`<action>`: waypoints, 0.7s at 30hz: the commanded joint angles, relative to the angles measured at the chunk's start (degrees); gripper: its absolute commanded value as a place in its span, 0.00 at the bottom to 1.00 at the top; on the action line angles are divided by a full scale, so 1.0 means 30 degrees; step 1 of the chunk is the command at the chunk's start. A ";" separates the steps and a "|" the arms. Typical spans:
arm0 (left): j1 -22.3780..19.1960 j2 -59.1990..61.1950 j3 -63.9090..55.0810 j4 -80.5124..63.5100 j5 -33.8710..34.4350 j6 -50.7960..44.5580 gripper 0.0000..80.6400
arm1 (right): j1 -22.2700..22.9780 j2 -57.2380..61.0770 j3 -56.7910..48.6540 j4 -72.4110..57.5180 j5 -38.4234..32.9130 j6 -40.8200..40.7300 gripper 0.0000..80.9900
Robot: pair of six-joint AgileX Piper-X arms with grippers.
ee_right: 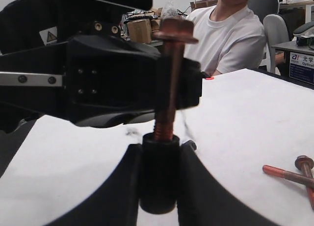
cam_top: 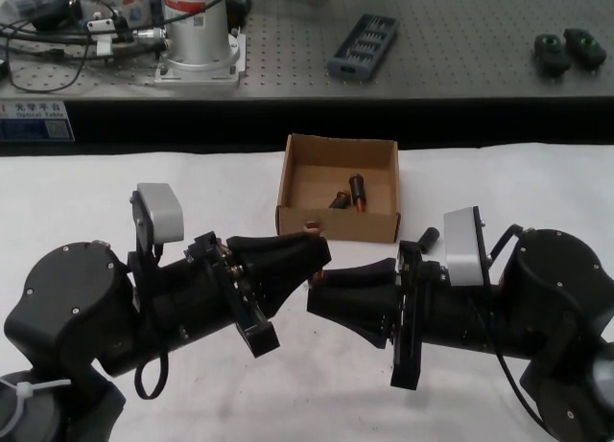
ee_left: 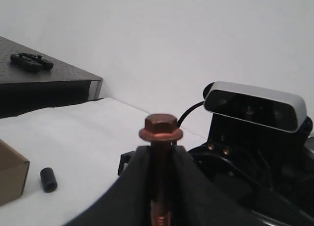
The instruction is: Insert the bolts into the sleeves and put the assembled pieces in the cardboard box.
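My left fingers point(ee_left: 133, 184) pinch a copper bolt point(ee_left: 161, 133) by its shank, the flanged hex head clear of the tips. My right fingers point(ee_right: 198, 187) clamp a black sleeve point(ee_right: 158, 172), and the bolt's threaded end meets its open end. Both arms lie low, tips together just in front of the cardboard box point(cam_top: 336, 225), where assembled pieces point(cam_top: 351, 197) lie. Two loose bolts point(ee_right: 292, 176) rest on the white tabletop point(cam_top: 144, 178).
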 commanded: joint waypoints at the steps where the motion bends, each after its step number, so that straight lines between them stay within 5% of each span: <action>1: -0.0019 0.0043 0.0135 0.0605 0.0729 0.0129 0.01 | -0.0138 -0.0257 -0.0189 -0.0972 0.0480 0.0004 0.09; 19: 0.0864 0.0043 0.0135 0.1749 0.4724 0.0785 0.00 | -0.0553 -0.0301 -0.0189 -0.0972 0.0774 0.1007 0.09; 21: 0.0864 0.0043 0.0135 0.2376 0.4724 0.1285 0.06 | -0.0553 -0.0301 -0.0189 -0.0972 0.0774 0.1007 0.09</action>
